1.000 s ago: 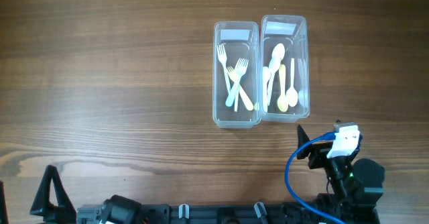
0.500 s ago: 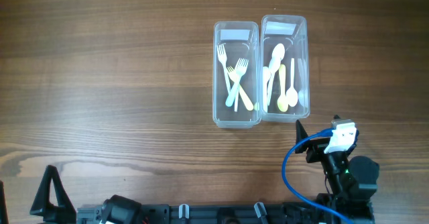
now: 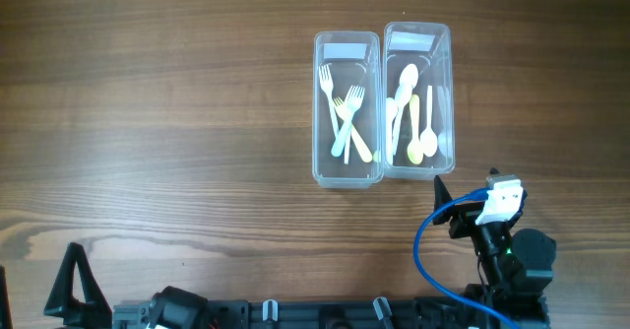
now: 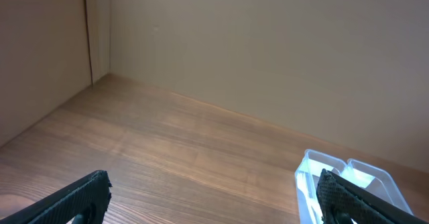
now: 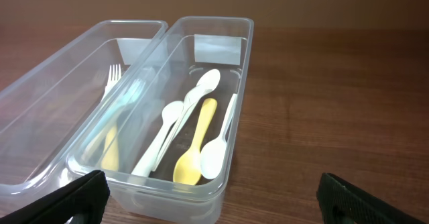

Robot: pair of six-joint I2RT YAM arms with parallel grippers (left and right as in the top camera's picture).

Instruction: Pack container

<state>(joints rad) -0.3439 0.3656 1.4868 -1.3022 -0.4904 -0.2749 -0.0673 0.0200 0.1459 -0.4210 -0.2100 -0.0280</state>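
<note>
Two clear plastic containers stand side by side on the wooden table. The left container (image 3: 346,166) (image 5: 40,96) holds several forks (image 3: 344,117) (image 5: 115,90), white, pale blue and yellow. The right container (image 3: 418,35) (image 5: 231,46) holds several spoons (image 3: 411,112) (image 5: 194,130), white and yellow. Neither has a lid on. My right gripper (image 3: 466,183) (image 5: 211,197) hangs open just in front of the spoon container's near end, holding nothing. My left gripper (image 4: 214,194) is open and empty over bare wood, far left of the containers (image 4: 342,177).
A blue cable (image 3: 433,250) loops beside the right arm. One left finger (image 3: 71,275) shows at the front left edge of the table. A beige wall (image 4: 255,49) backs the table in the left wrist view.
The right arm shifted slightly forward a second ago and has held still since. The containers and cutlery have not moved.
</note>
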